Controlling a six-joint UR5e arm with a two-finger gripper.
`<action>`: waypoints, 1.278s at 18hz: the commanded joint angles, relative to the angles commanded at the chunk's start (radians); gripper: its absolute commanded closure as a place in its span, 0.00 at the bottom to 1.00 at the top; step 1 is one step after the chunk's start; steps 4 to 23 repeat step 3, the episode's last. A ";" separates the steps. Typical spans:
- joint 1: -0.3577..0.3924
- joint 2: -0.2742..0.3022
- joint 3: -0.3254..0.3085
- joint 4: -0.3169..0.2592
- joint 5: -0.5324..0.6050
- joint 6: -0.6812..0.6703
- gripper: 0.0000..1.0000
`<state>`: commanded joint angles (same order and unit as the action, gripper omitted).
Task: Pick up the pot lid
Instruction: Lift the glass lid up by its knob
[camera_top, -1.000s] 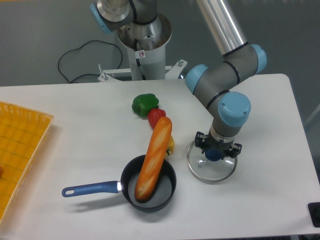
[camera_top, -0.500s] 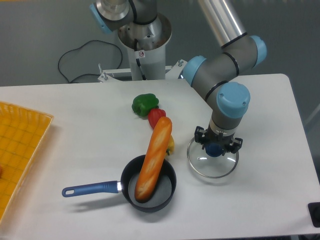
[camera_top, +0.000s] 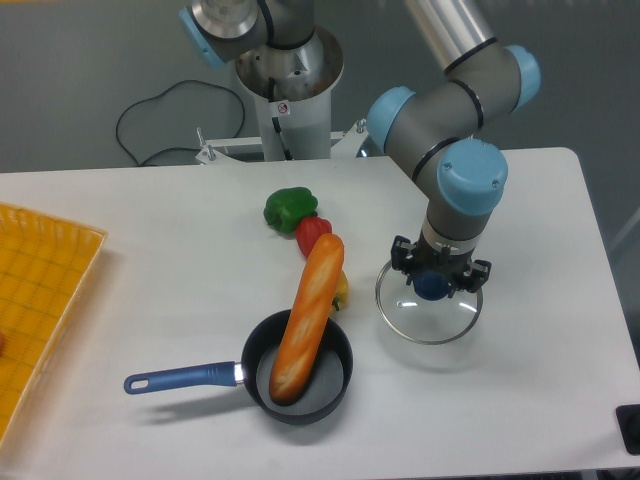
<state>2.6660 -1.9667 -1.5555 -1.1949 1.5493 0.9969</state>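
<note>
My gripper (camera_top: 437, 278) comes down from the upper right and is shut on the dark blue knob of the pot lid (camera_top: 428, 325). The lid is round see-through glass with a thin rim, to the right of the pan. Its glass looks roughly level, held off the table. The fingers hide part of the knob and of the rim's far side.
A black pan (camera_top: 335, 388) with a blue handle (camera_top: 180, 378) holds one end of a long bread loaf (camera_top: 308, 315). Behind it are a yellow item (camera_top: 342, 291), a red pepper (camera_top: 312, 232) and a green one (camera_top: 290, 208). A yellow crate (camera_top: 50, 260) stands far left.
The gripper and the lid have moved up together, with the lid's rim now higher in view. The pan, bread and vegetables have stayed where they were.
</note>
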 joint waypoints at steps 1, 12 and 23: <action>0.005 0.002 0.000 -0.006 0.000 0.009 0.52; 0.006 0.005 0.000 -0.006 0.000 0.009 0.52; 0.006 0.005 0.000 -0.006 0.000 0.009 0.52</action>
